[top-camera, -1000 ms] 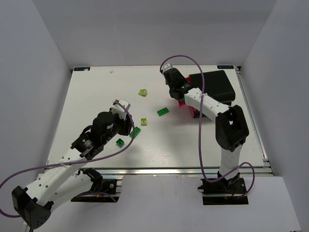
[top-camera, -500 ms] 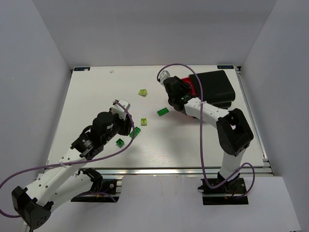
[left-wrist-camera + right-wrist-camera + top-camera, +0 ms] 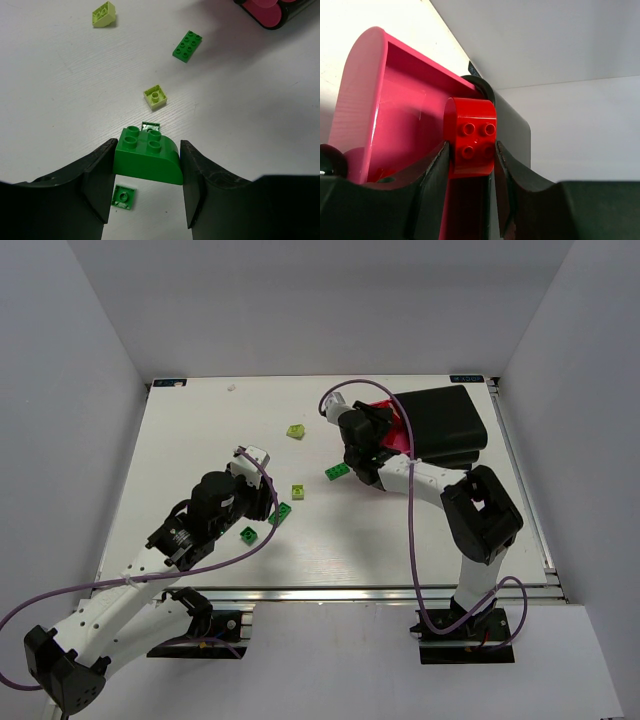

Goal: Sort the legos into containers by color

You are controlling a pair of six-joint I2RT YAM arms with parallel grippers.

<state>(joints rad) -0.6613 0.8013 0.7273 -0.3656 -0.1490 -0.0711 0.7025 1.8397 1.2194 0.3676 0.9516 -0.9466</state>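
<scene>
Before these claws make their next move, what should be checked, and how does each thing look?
1. Left claw grips the green brick: ok.
2. Right claw grips the red brick: ok.
3. Pink drawer pulled open: ok.
4. Red brick squarely over the drawer's opening: cannot tell.
5. All bricks off the table: not ok; a lime brick and a flat green brick lie loose.

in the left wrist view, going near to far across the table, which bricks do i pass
small green tile → held rounded green brick → small lime brick → flat green brick → lime sloped brick
</scene>
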